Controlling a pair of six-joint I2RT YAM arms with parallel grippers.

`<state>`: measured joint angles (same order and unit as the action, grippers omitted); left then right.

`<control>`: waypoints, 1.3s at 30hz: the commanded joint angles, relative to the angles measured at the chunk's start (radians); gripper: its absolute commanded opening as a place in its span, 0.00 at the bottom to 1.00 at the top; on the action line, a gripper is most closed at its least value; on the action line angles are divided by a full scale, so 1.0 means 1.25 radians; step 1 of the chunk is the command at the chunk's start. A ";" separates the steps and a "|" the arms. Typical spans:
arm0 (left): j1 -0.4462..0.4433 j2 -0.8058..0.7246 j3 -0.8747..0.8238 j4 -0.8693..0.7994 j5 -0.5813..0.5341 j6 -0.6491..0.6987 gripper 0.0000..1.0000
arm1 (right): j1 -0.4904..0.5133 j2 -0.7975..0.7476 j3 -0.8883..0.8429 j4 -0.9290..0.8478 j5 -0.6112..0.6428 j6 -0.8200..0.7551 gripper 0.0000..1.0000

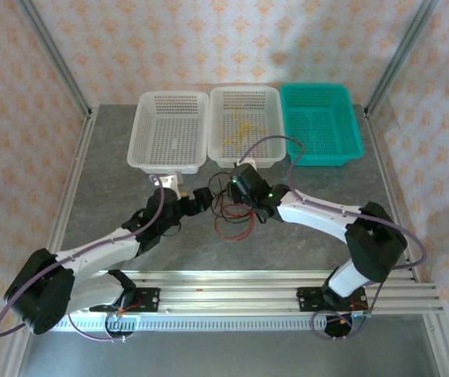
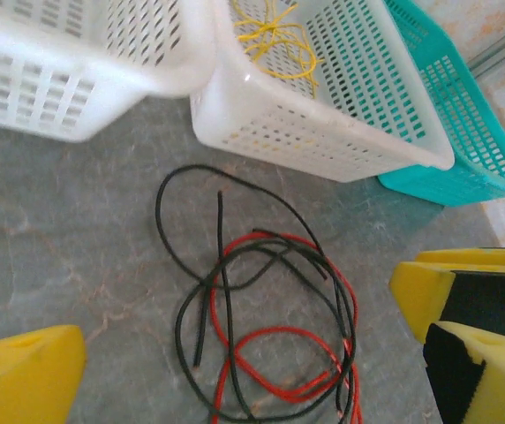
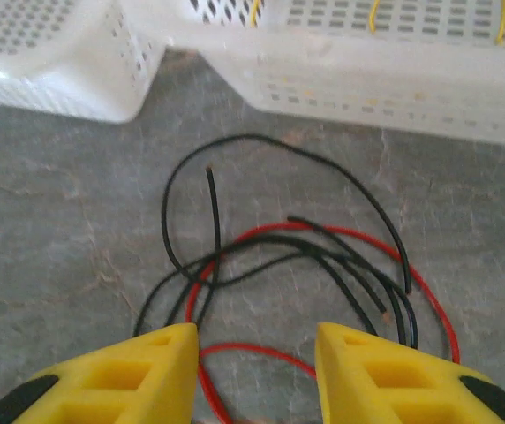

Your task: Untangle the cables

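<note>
A: Where does the red cable [image 3: 252, 348] leave view?
B: Between the right fingers [image 3: 120, 375], at the lower edge; the finger bases are cropped too.
A: From above?
B: The right gripper [image 1: 232, 192] hides part of the cables [image 1: 228, 224]; strands too small to separate.

Left arm [image 1: 91, 253] and right arm [image 1: 319, 212]: white links, bulky black joints, a thin lavender cable [image 1: 401, 236] looped along each. Small green light [image 1: 270, 193] on the right arm's wrist. Left gripper [image 2: 244, 322] and right gripper [image 3: 254, 340]: blocky yellow fingers [image 3: 160, 375], moulded recesses, black pads [image 2: 451, 371].
</note>
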<state>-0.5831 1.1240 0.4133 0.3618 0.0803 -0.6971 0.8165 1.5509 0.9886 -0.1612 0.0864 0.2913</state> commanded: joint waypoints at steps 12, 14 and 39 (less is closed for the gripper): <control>0.073 0.001 -0.153 0.270 0.095 -0.189 0.99 | 0.043 0.187 0.031 0.232 0.140 0.018 0.37; 0.102 0.005 -0.162 0.293 0.126 -0.201 0.99 | 0.044 0.223 0.050 0.254 0.155 0.002 0.41; 0.172 -0.011 -0.122 0.203 0.171 -0.140 0.97 | 0.035 0.416 0.171 0.261 0.241 -0.040 0.40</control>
<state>-0.3721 1.1275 0.2253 0.6563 0.2920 -0.9154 0.8669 2.0586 1.1786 0.1898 0.3408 0.2356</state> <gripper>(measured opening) 0.972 0.405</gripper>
